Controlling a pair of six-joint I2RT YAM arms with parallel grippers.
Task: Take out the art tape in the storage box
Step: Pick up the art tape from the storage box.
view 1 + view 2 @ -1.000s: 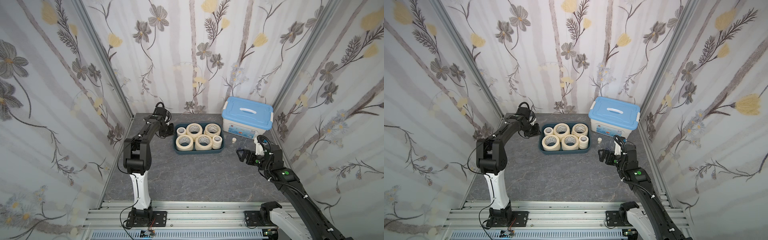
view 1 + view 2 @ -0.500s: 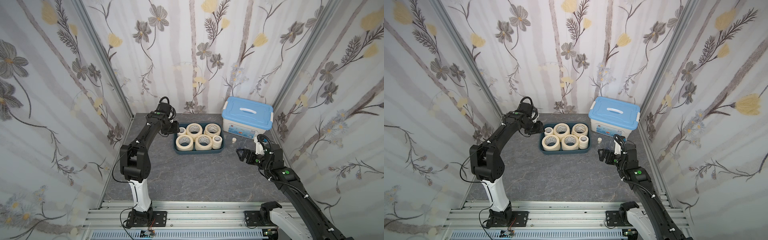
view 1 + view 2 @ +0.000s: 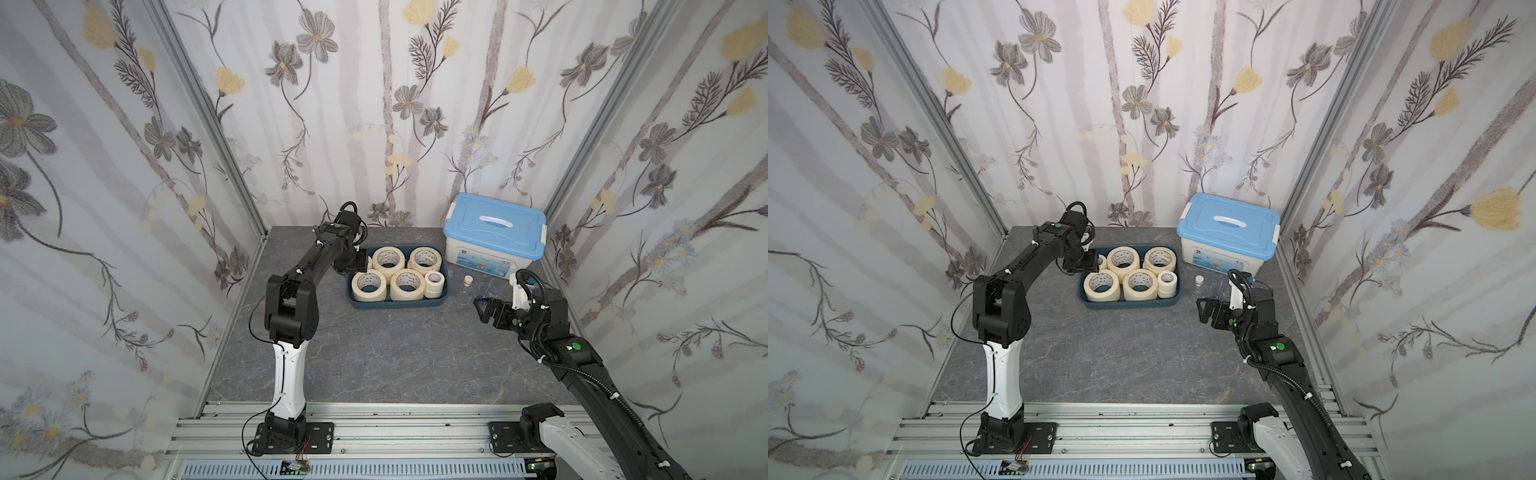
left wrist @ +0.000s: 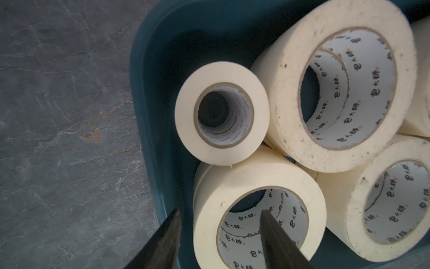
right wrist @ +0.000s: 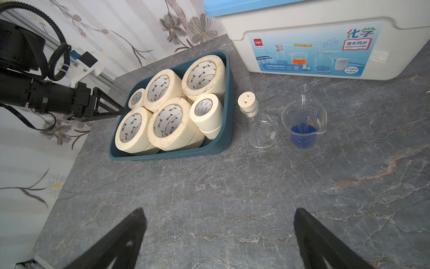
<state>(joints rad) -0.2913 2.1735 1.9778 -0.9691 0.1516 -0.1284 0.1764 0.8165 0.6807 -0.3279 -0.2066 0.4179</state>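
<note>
In both top views, your left gripper (image 3: 360, 262) hangs at the storage box (image 3: 397, 302) end nearest its arm; the right gripper (image 3: 1209, 312) idles well apart. Left wrist view: fingers (image 4: 270, 227) parted, around no art tape roll (image 4: 256, 184) yet. Right wrist view: jaws wide, empty; all art tape (image 5: 167, 118) in the box.

Lab test cell: floral wallpaper panels (image 3: 124, 166), aluminium rail (image 3: 374, 432), stone-look table (image 3: 395, 353).
</note>
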